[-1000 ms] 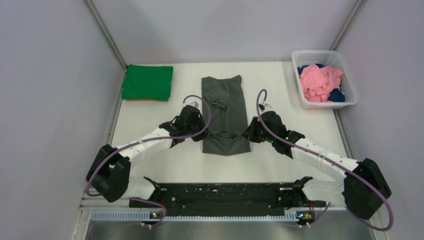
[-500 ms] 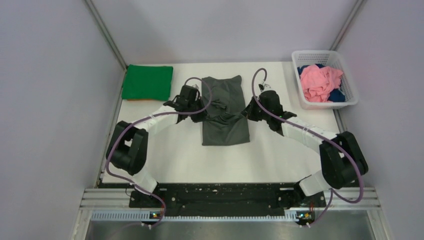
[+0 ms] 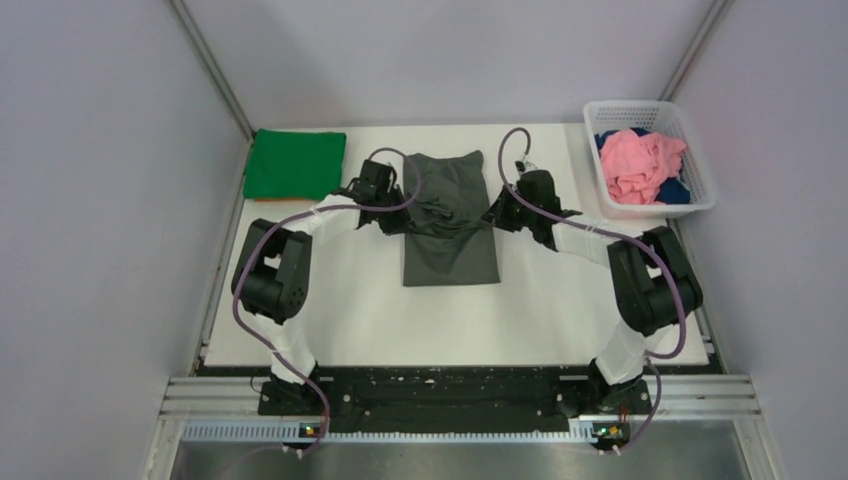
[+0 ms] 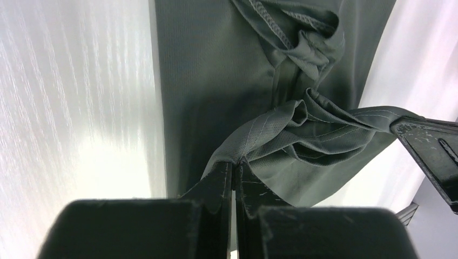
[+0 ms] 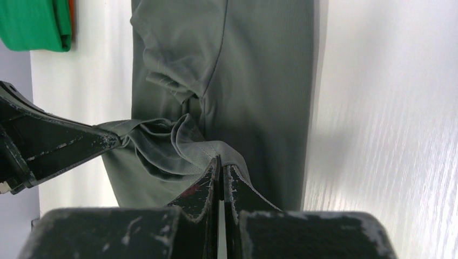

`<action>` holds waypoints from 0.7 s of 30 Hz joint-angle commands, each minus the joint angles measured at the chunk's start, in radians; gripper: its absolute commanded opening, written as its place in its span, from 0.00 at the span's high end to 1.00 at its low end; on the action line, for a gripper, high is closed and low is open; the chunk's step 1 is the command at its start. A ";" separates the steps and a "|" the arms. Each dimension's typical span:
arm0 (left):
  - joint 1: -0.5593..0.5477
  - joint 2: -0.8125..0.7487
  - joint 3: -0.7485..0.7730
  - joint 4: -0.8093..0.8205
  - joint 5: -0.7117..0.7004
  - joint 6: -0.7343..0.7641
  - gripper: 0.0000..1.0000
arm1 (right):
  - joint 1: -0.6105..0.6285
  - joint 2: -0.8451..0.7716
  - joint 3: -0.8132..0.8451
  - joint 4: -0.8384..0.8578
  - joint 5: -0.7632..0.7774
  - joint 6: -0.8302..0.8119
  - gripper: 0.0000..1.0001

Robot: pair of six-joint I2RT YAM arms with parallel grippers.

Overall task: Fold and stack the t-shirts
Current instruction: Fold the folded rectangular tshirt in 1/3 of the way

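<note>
Where both jaws pinch its edge, the dark grey t-shirt (image 3: 452, 262) bunches.

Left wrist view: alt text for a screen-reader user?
The left pincer is shut on a bunched edge of the dark grey cotton t-shirt, whose rest lies flat on the white table. The right pincer holds another fold at the right edge.

Your left gripper (image 4: 234, 167) and right gripper (image 5: 221, 163) each clamp a fold of the dark grey t-shirt (image 3: 450, 260) at its opposite edges, both arms stretched forward, elbows apparently raised.
</note>
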 commanded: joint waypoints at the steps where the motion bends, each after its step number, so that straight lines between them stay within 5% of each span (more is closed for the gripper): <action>1: 0.023 0.040 0.072 0.029 0.032 0.020 0.95 | -0.022 0.072 0.080 0.094 -0.051 0.008 0.99; 3: 0.034 0.060 0.105 0.031 0.051 0.022 0.87 | -0.030 0.097 0.113 0.081 -0.047 0.007 0.93; 7: 0.050 0.061 0.178 -0.020 0.075 0.023 0.42 | -0.040 0.094 0.155 0.033 -0.010 -0.005 0.41; 9: 0.050 0.012 0.158 -0.015 0.060 0.022 0.04 | -0.040 0.063 0.144 0.019 0.003 -0.018 0.20; 12: 0.049 -0.094 0.061 0.023 0.048 0.020 0.01 | -0.040 -0.009 0.087 0.012 0.003 -0.032 0.02; 21: -0.009 -0.321 -0.333 0.063 0.035 -0.024 0.01 | -0.037 -0.296 -0.258 -0.027 -0.063 -0.024 0.01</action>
